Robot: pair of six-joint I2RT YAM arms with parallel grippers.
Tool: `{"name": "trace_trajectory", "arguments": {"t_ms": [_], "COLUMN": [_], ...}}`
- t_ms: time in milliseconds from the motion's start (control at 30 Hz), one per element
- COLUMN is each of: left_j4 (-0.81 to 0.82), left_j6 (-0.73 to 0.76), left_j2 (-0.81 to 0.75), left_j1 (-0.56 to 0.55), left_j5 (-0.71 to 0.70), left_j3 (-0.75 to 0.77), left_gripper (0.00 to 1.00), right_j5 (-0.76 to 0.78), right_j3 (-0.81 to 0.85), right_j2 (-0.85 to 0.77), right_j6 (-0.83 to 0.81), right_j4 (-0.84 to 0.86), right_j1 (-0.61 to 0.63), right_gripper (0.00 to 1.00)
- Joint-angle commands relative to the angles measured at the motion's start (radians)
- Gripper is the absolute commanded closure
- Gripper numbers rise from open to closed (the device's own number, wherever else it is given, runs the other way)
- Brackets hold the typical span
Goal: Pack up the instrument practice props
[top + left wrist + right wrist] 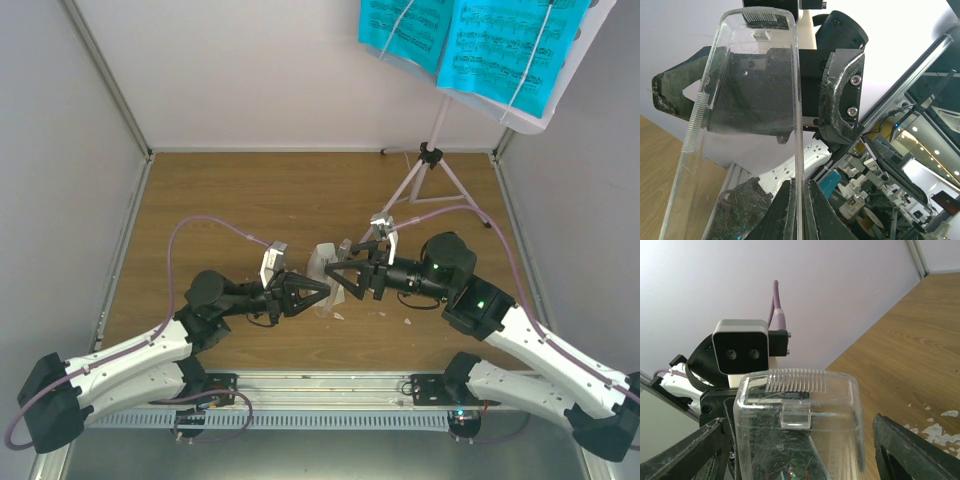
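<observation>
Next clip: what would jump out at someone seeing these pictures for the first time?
The two arms meet nose to nose at mid-table over a clear plastic piece: the left claw pinches its edge, while the right claw stands open around it. Next comes the cyan sheet music, bright in the far right corner on the pale tripod music stand. White crumbs dot the wood near the claws.

My jaws are matt black plastic, scuffed and furred with pale scratches. The shell [800, 390] is clear glossy plastic, finely scratched, with a ribbed strip moulded near its top. The worktop [900, 340] is matt, grained wood, flecked with chalky white crumbs [935, 430]. The sheet-music pages [470, 40] are thin cyan paper.
</observation>
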Motion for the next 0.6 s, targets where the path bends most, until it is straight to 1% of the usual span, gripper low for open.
{"name": "trace_trajectory", "arguments": {"t_ms": [0,100,167,233,367,567], "left_j4": [0.049,0.046,0.046,0.046,0.048,0.038], "left_j6": [0.028,0.035,0.034,0.035,0.033,0.037], "left_j2": [-0.017,-0.019,-0.018,-0.017,-0.018,-0.015], "left_j1": [0.006,0.006,0.006,0.006,0.006,0.006], "left_j5": [-0.016,-0.018,-0.017,-0.015,-0.016,-0.021], "left_j3": [0.026,0.031,0.032,0.033,0.036,0.036], "left_gripper": [1.00,1.00,1.00,1.00,1.00,1.00], "right_j5": [0.001,-0.004,-0.004,-0.003,-0.005,0.011], "right_j3": [0.022,0.015,0.013,0.012,0.007,0.003], "right_j2": [-0.004,-0.003,-0.003,-0.003,0.001,-0.004], "right_j6": [0.003,0.007,0.007,0.005,0.002,-0.009], "right_j4": [0.017,0.015,0.012,0.012,0.011,0.008], "right_j1": [0.015,0.022,0.023,0.023,0.023,0.024], "right_gripper": [0.21,0.20,0.22,0.26,0.39,0.46]}}
